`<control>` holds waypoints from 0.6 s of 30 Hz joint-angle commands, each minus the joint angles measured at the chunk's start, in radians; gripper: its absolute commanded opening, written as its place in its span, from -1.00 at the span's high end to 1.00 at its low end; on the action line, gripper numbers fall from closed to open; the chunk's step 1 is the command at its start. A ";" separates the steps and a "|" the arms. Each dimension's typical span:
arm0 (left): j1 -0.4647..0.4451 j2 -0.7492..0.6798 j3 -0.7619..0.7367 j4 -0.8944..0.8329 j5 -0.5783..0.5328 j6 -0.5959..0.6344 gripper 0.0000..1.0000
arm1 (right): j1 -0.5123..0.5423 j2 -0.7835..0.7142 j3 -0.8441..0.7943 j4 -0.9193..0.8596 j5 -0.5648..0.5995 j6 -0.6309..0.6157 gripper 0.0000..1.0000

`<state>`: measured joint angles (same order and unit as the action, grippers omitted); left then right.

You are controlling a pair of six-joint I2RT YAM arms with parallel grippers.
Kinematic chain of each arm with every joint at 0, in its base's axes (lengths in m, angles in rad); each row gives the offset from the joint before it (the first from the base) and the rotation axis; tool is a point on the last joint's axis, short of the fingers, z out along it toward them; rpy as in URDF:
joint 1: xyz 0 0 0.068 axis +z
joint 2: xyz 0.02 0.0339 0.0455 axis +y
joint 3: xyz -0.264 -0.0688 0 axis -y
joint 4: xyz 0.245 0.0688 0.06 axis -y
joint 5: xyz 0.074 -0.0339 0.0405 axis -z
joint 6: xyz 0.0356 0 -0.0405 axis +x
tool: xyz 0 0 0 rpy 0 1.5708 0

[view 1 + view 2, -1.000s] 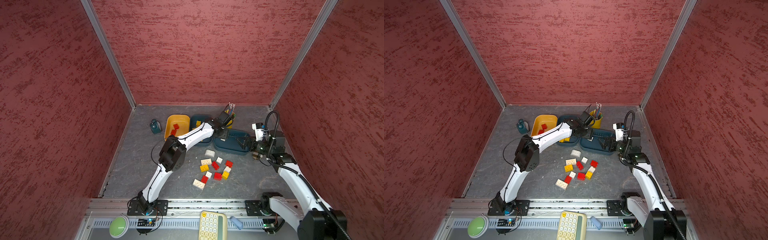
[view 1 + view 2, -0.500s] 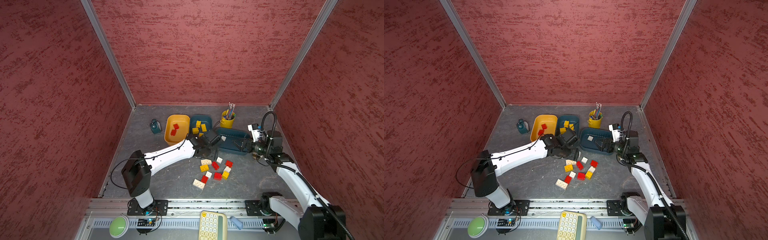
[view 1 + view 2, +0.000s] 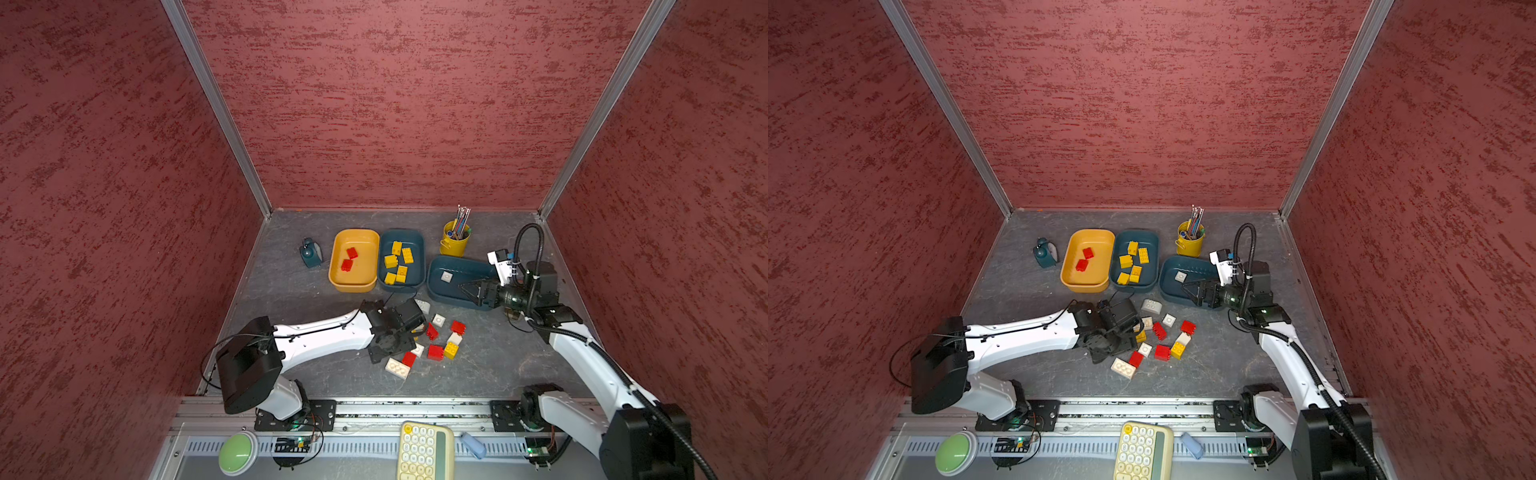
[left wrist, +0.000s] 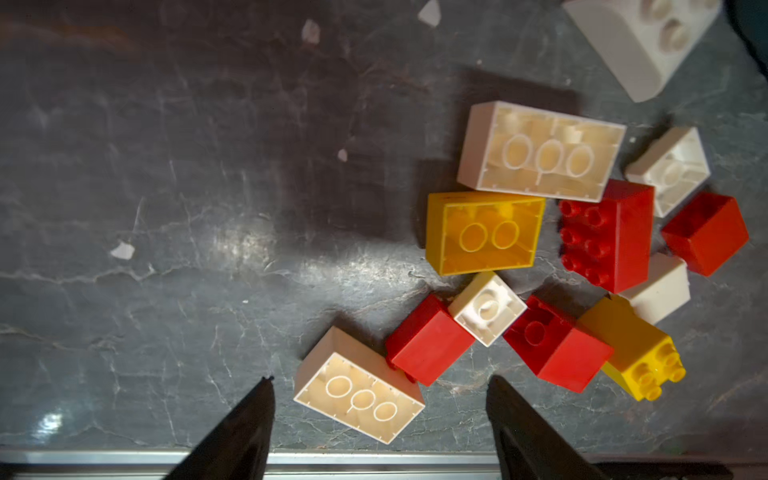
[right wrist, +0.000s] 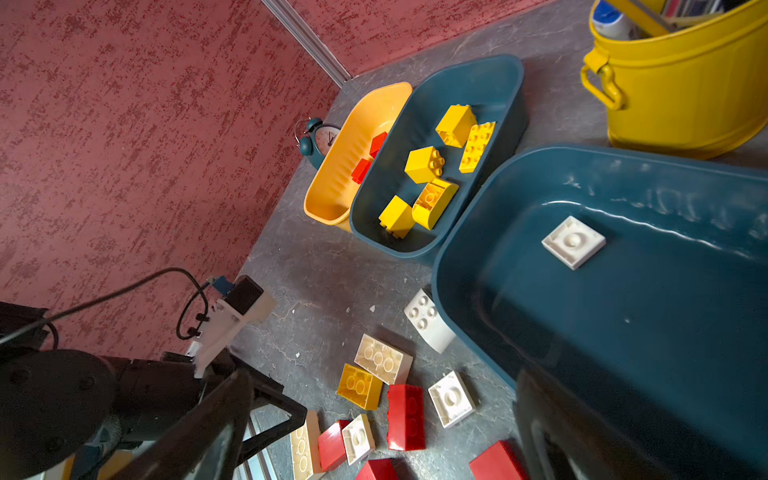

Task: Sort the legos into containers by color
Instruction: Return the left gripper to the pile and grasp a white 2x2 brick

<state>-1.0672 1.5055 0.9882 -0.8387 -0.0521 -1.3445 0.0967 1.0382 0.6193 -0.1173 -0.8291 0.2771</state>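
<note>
Three tubs stand at the back of the table [image 3: 316,299]. An orange tub [image 3: 361,278] and the middle blue tub [image 3: 420,253] sit just beside each other, long axes running toward the back wall. The right blue tub [image 3: 465,266] lies crosswise, its long axis running left to right.

Two red bricks [image 3: 352,252] lie in the orange tub, five yellow bricks [image 3: 390,261] in the middle one, and a single white square brick [image 3: 446,276], hollow side up, in the right one.

Nearer the front, the loose bricks [image 3: 435,352] lie in a mixed cluster of red, yellow and white. At its near-left edge is a long white brick [image 4: 359,384], hollow side up (three round tubes show). In a top view its long axis slants from far-left to near-right.

The left claw [image 4: 378,380] is released. Its fingers are spread to either side of that long brick, clear of it, and the brick lies askew to the line between them.

The right claw [image 3: 463,287] points left over the right blue tub's near rim, spread wide and empty.
</note>
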 commanded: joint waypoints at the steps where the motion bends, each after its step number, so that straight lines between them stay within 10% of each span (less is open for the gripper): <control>1: -0.022 0.006 0.008 -0.021 -0.012 -0.297 -0.63 | 0.012 -0.009 -0.009 0.015 -0.034 0.001 -0.98; 18: -0.105 0.078 -0.095 0.101 0.029 -0.688 -0.52 | 0.052 -0.046 -0.080 0.089 -0.080 0.088 -0.98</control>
<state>-1.1656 1.5543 0.9215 -0.8005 -0.0433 -1.9579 0.1364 1.0237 0.5648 -0.0593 -0.8772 0.3424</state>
